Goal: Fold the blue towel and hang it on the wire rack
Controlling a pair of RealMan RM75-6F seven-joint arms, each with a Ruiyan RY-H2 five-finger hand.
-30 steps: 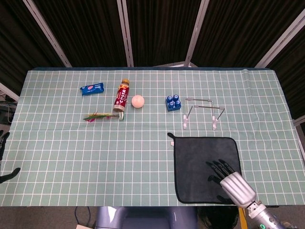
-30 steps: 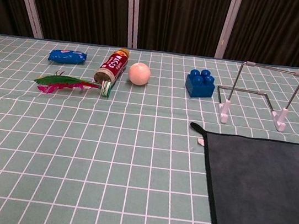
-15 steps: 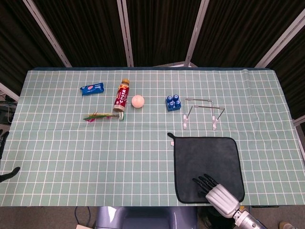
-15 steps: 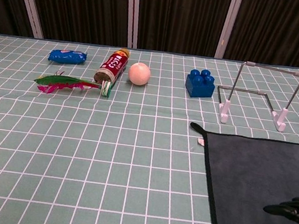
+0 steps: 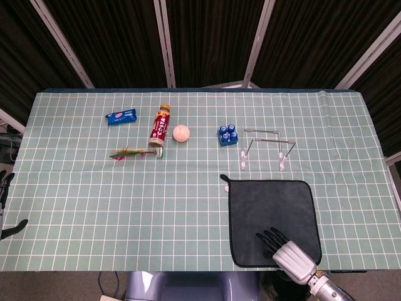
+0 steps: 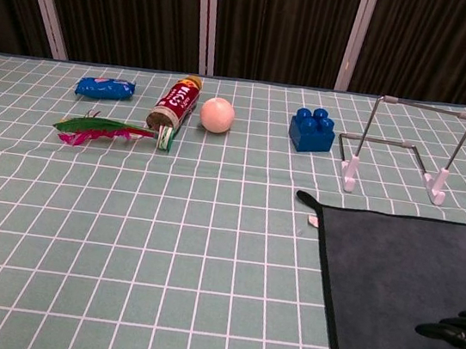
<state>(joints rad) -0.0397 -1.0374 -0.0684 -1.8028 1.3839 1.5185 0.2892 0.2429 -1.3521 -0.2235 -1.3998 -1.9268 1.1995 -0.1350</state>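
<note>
Your right hand [image 5: 287,249] has its fingers [image 6: 454,330] spread apart and holding nothing, stretched over the near edge of the towel [image 5: 269,213], which lies flat and unfolded on the surface [image 5: 188,182] at the near right. Your left hand [image 5: 5,207] only just shows at the far left edge, and you cannot tell how its fingers lie. The rack [image 5: 266,147] stands empty just beyond the towel, with a blue block [image 5: 228,135] beside it.

My right hand [image 5: 289,251] shows matt silver metal with glossy black fingers [image 5: 270,236]; the towel [image 5: 270,210] is soft matt cloth (dark grey-blue); the wire rack [image 5: 266,145] is thin bare metal.
</note>
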